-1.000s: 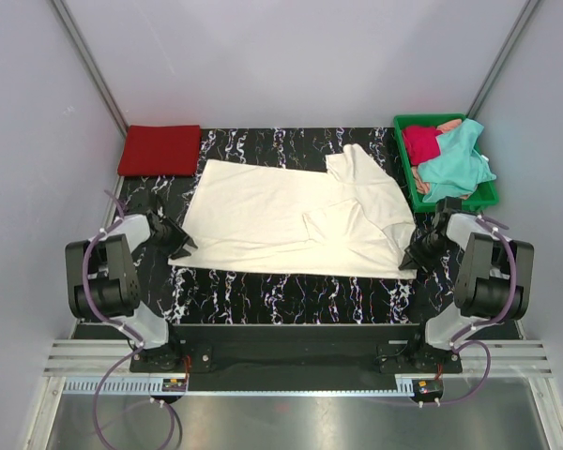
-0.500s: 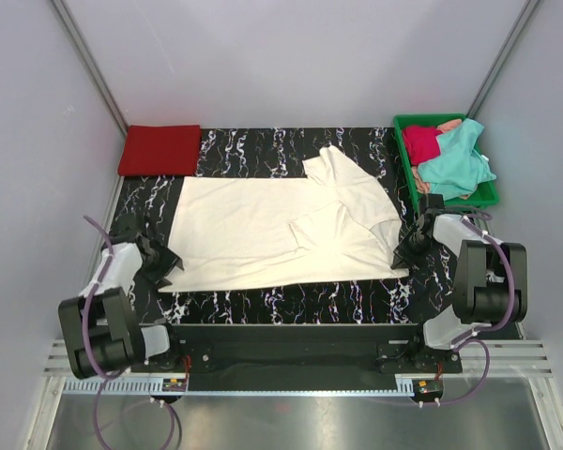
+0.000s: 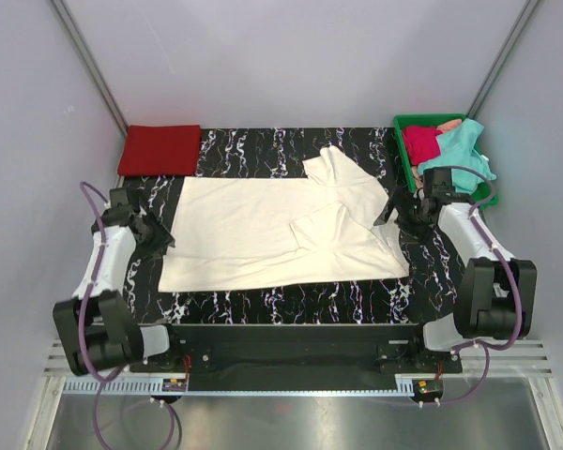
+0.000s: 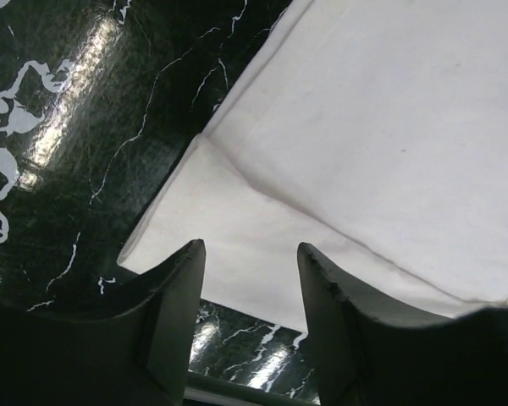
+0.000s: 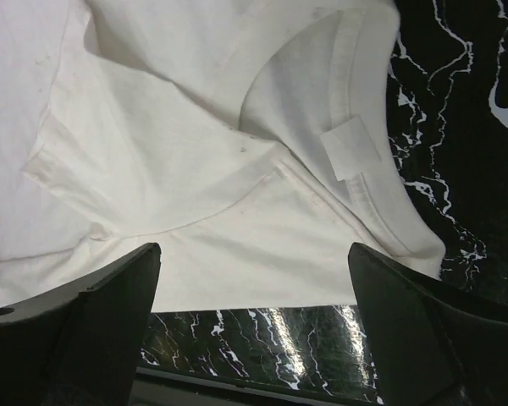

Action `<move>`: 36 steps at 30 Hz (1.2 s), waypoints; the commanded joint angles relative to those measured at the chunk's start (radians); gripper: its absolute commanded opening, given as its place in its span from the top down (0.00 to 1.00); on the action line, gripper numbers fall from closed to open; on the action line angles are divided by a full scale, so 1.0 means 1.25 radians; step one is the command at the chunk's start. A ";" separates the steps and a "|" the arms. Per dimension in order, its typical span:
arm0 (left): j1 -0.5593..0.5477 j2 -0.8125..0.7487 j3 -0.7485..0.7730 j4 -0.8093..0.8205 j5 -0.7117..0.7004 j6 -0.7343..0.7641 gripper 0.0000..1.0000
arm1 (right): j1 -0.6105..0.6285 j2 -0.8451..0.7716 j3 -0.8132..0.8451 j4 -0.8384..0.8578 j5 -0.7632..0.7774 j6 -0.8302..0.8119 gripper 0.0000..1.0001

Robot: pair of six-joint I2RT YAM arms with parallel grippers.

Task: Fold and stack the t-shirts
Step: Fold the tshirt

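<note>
A large cream-white t-shirt [image 3: 272, 234] lies spread flat on the black marble table [image 3: 281, 302], its collar end to the right with one sleeve folded over. My left gripper [image 3: 161, 244] hovers open at the shirt's left edge; in the left wrist view the shirt's corner [image 4: 237, 220] lies under the empty left gripper [image 4: 251, 249]. My right gripper [image 3: 388, 210] stands wide open over the collar end; the right wrist view shows the collar and label [image 5: 347, 148] beyond the empty right gripper [image 5: 254, 250]. A folded red t-shirt [image 3: 159, 150] rests at the back left.
A green tray [image 3: 411, 178] at the back right holds a crimson t-shirt [image 3: 419, 142] and a teal t-shirt [image 3: 460, 157] in a loose heap. Grey walls close in the table on three sides.
The cream-white shirt slid left and toward the near edge. The right gripper then opened, let go of the shirt's near right corner and moved back to the collar. The left gripper opened wider and rose along the left edge.
</note>
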 commanded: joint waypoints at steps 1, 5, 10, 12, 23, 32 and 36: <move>-0.002 0.085 0.048 -0.011 -0.008 0.074 0.49 | 0.008 -0.001 0.001 0.031 -0.088 -0.056 0.00; -0.001 0.132 0.051 -0.026 -0.034 0.086 0.55 | 0.031 0.048 -0.015 0.115 -0.170 -0.111 0.14; -0.001 0.139 0.033 0.012 0.012 0.063 0.55 | 0.096 0.155 0.037 0.266 -0.166 -0.104 0.29; -0.002 0.154 0.041 0.011 0.010 0.064 0.53 | 0.114 0.232 0.093 0.325 -0.159 -0.082 0.28; 0.001 0.179 0.097 -0.002 -0.015 0.073 0.52 | 0.141 0.475 0.401 0.251 -0.099 -0.137 0.31; 0.001 0.185 0.089 -0.013 -0.033 0.078 0.53 | 0.169 0.468 0.345 0.265 -0.143 -0.089 0.53; -0.001 0.187 0.080 -0.011 -0.037 0.079 0.53 | 0.179 0.449 0.305 0.273 -0.149 -0.086 0.53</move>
